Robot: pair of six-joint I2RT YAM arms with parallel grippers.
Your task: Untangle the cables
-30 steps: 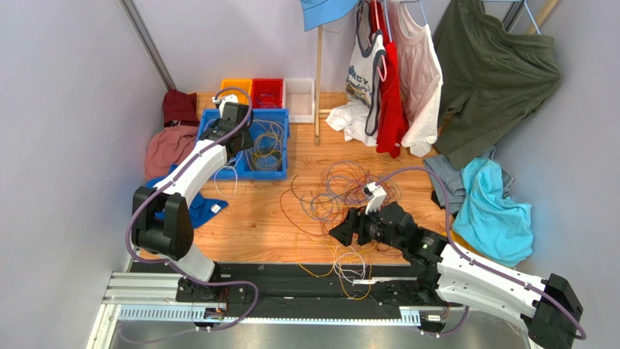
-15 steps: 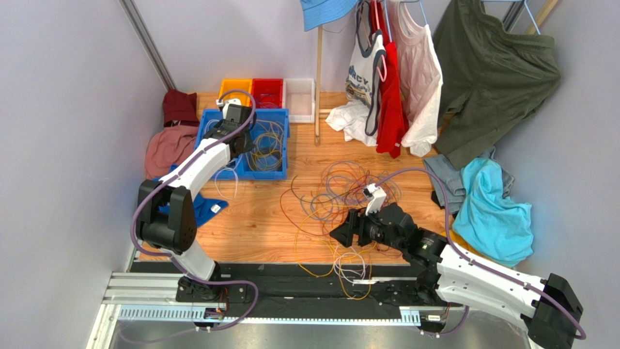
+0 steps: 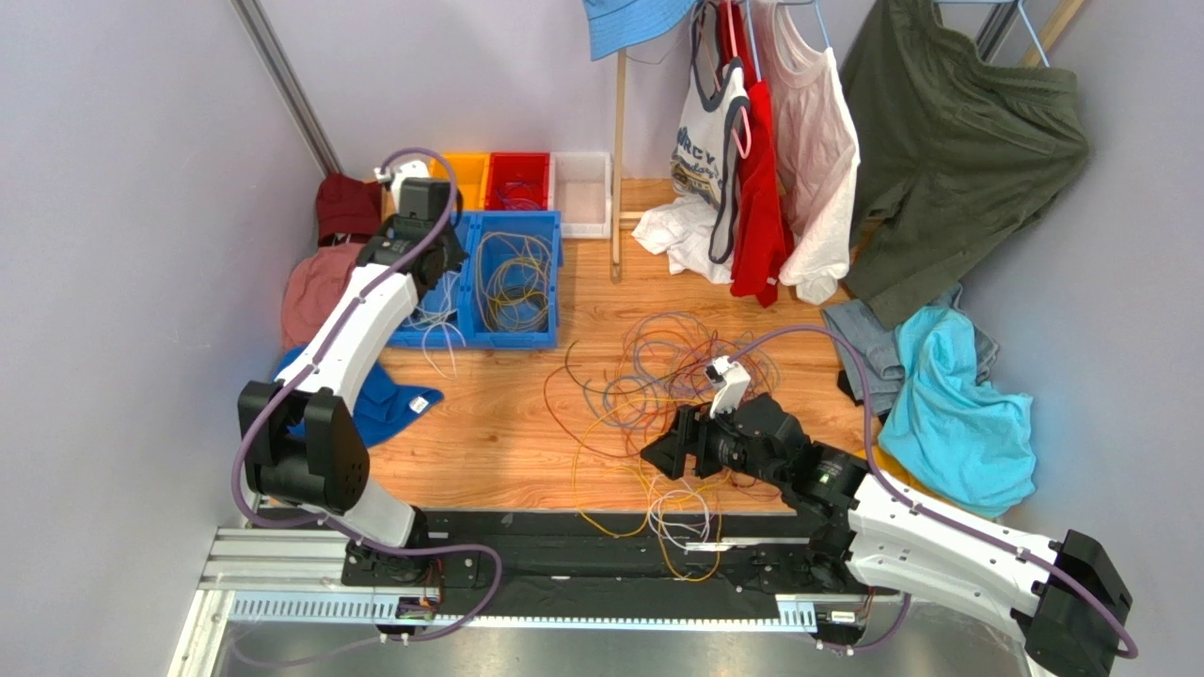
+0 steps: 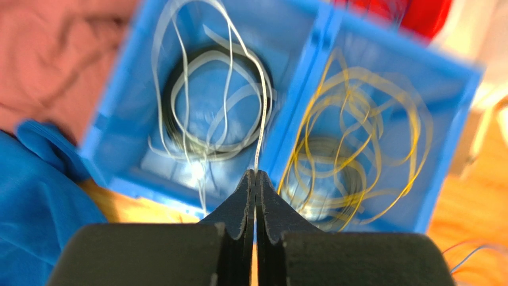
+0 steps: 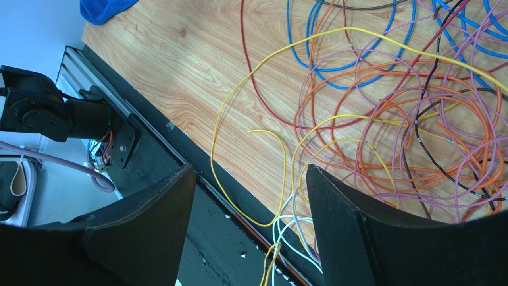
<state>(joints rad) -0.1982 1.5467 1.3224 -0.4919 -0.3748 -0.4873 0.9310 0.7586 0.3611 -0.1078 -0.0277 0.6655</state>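
Worktop [image 3: 481, 423] crowded by clothes [image 3: 961, 409] at right; blue bins [image 3: 509, 340] far left hold loose coils [image 4: 358, 119]. Tangled cables [image 3: 650, 374] lie centre, beneath my spread right tool [image 5: 247, 179]. Left tool [image 4: 255, 179], over the bins, pinches a white cable [image 4: 262, 101].

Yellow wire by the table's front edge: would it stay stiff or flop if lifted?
Probably floppy: the yellow wire lies in loose curves. Likely light, being so thin. It crosses orange wires, so lifting may drag them.
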